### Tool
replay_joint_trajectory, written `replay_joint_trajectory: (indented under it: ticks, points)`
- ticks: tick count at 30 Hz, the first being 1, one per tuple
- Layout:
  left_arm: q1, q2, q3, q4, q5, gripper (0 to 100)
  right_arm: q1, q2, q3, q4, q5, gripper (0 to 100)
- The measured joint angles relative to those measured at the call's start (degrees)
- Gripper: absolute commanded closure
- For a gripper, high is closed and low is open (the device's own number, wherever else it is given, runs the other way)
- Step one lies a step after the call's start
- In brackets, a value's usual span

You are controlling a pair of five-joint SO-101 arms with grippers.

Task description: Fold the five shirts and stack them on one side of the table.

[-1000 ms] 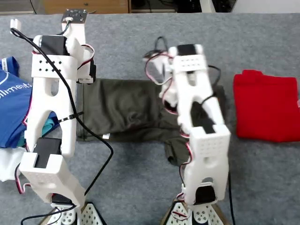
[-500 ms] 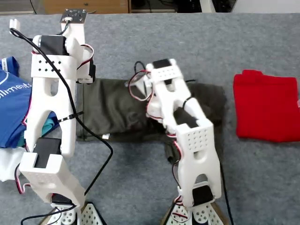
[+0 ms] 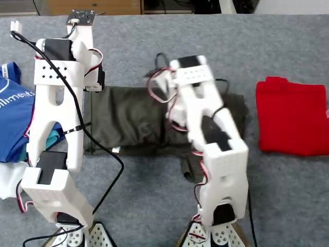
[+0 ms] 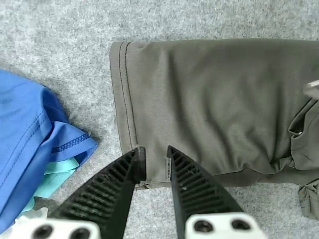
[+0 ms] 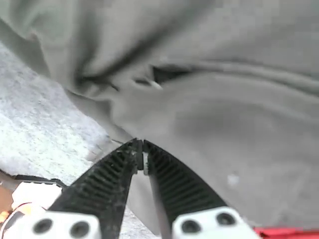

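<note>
I'm working over the grey cloth-covered table. Its nap looks grippy, so I'd expect fabric to drag on it and not slide.

Across the middle lies the olive shirt. Its long axis runs from the left side toward the right side, roughly parallel to the near edge, and a rumpled flap trails toward the near edge under my right arm. As I read it, the next fold turns on that axis. The shirt's left end sits right at my left arm, and its middle and right end lie under the right arm. Each arm has its own end, so neither needs to cross the other.

Room for the fold looks fair, with bare table toward the far edge and between the two bases at the near edge. On the right side the red shirt sits folded, apart from the olive one. Against the left edge the blue shirt lies heaped over teal and white cloth, near the olive hem but not touching it.

The left gripper stands at the hemmed corner of the shirt's left end. Its jaws are a narrow gap apart with flat cloth showing between them, and I can't see them pinching anything. The right gripper has its tips together on what looks like a fold of the olive cloth, which lies on the table.
</note>
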Motion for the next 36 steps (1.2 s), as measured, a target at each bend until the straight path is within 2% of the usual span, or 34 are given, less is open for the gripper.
replay_joint_trajectory:
  ticks: [8,14,20,25,30,36]
  points:
    - [0.00,0.00,0.00,0.00,0.00,92,12.66,-0.44,1.67,0.00,0.00,99.6]
    - [0.00,0.00,-2.90,0.00,0.00,92,23.65,7.38,1.93,-1.49,0.00,99.6]
    - [0.00,-2.11,-5.01,0.00,2.29,92,25.23,7.65,0.44,-0.35,0.00,99.6]
    - [0.53,-9.05,-5.10,0.00,2.81,92,25.23,-1.76,-0.44,0.00,0.00,99.6]
    - [2.37,-13.54,-0.53,0.00,2.81,91,25.05,-17.58,2.02,0.00,0.00,99.6]
    - [10.02,-13.63,7.82,0.00,0.09,91,25.14,-43.52,9.41,0.00,0.00,99.5]
